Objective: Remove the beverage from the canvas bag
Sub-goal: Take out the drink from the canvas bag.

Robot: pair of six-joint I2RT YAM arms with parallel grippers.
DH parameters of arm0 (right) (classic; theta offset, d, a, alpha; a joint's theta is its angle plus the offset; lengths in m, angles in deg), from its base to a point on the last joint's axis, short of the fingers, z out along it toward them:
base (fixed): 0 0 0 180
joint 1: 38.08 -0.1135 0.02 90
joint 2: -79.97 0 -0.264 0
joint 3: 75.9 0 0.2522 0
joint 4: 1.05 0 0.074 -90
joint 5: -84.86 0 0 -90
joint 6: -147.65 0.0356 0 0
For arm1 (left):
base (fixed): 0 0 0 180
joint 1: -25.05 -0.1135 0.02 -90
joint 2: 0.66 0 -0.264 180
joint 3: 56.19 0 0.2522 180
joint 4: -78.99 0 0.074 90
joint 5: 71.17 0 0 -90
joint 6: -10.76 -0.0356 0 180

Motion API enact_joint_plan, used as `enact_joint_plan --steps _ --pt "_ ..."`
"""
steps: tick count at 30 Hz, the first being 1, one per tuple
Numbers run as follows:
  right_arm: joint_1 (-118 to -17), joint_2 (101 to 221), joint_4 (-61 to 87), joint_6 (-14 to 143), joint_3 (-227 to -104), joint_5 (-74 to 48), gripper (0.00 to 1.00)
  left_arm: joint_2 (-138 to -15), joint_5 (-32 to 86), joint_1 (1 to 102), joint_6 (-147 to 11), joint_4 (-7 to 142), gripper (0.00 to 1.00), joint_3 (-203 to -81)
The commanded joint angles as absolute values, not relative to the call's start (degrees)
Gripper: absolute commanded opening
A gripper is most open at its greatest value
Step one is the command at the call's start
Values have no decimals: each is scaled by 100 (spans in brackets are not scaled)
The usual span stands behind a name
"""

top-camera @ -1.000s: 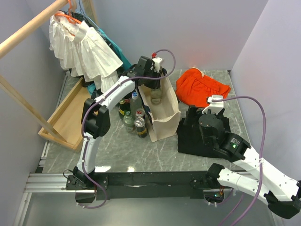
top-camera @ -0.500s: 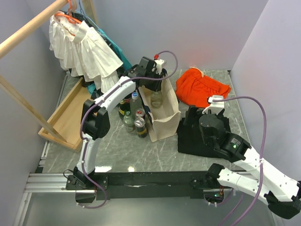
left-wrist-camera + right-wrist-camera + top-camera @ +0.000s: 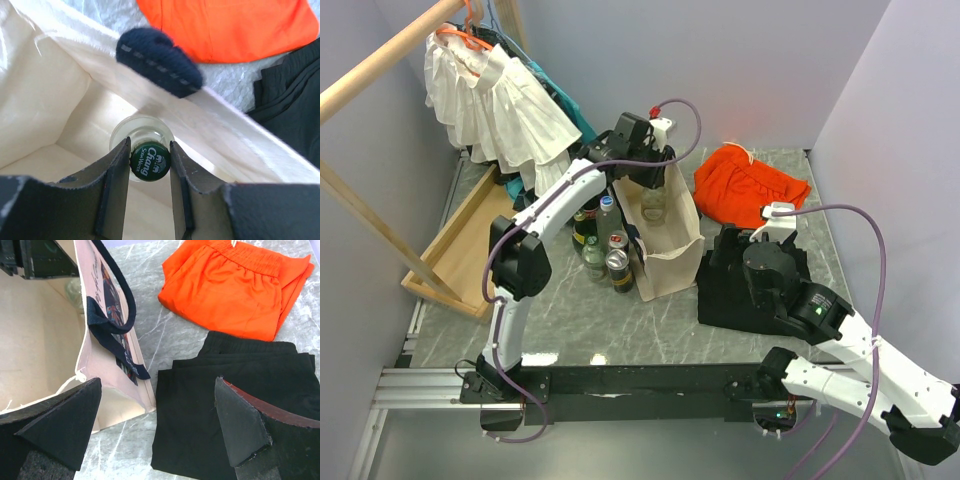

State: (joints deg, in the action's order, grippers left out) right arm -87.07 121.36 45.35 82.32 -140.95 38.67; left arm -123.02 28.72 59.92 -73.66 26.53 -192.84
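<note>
Left fingers [image 3: 115,185] clamped on cap of Chang soda-water bottle [image 3: 150,161], raised slightly over the last second. Bottle still inside canvas bag [image 3: 45,95]; extraction just under way. Right fingers [image 3: 60,425] apart, idle.

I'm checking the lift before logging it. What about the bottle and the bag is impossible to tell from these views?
- Left wrist: the bottle body and label, hidden below its own cap and the left gripper.
- Top external: whether its base is off the floor of the canvas bag; the view from above doesn't show its height.
- Top external: labels of the bottles standing beside the bag, too small.
</note>
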Motion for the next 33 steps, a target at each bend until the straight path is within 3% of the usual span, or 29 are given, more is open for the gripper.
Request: enact_joint_plan --steps 1,33 --pt "-8729 12137 4461 8323 -14222 3880 100 -11579 2903 6091 -7546 3095 1 -19949" --pt "-8721 12312 4417 8349 -14266 3731 100 -10885 3078 6179 -7722 2726 1 -19950"
